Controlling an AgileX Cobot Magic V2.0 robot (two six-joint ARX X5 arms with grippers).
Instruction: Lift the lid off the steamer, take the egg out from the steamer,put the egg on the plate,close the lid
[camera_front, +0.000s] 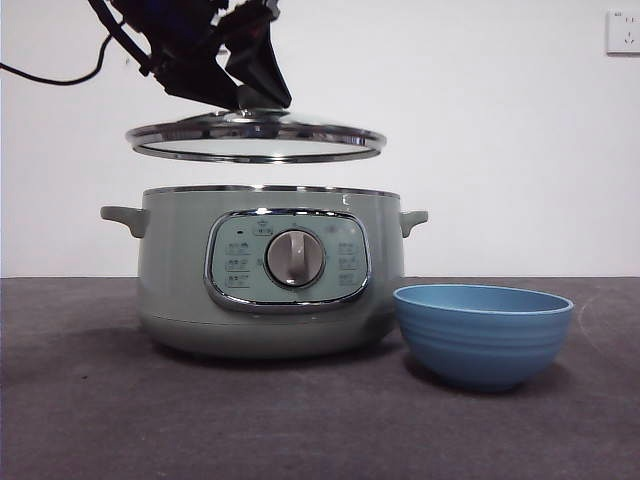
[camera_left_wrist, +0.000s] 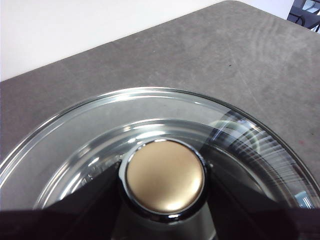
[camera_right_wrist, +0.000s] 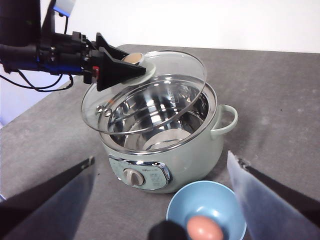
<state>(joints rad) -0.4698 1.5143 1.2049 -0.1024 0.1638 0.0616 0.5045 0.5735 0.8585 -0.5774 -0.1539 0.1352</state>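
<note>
The glass lid (camera_front: 255, 140) hangs level a short way above the pale green steamer (camera_front: 180, 270). My left gripper (camera_front: 250, 95) is shut on the lid's knob (camera_left_wrist: 165, 177), with a black jaw on each side. The right wrist view shows the lid (camera_right_wrist: 150, 90) over the open steamer (camera_right_wrist: 195, 155) and its bare steel inside. The egg (camera_right_wrist: 204, 229) lies in the blue plate (camera_right_wrist: 225, 205), in front of the steamer. Seen from the front, the plate (camera_front: 483, 335) hides the egg. My right gripper (camera_right_wrist: 161, 159) is open, high above the plate and holding nothing.
The plate stands close to the steamer's right side on the dark grey table (camera_front: 90, 400). A black cable (camera_front: 50, 78) trails from the left arm. A white wall with a socket (camera_front: 622, 30) runs behind.
</note>
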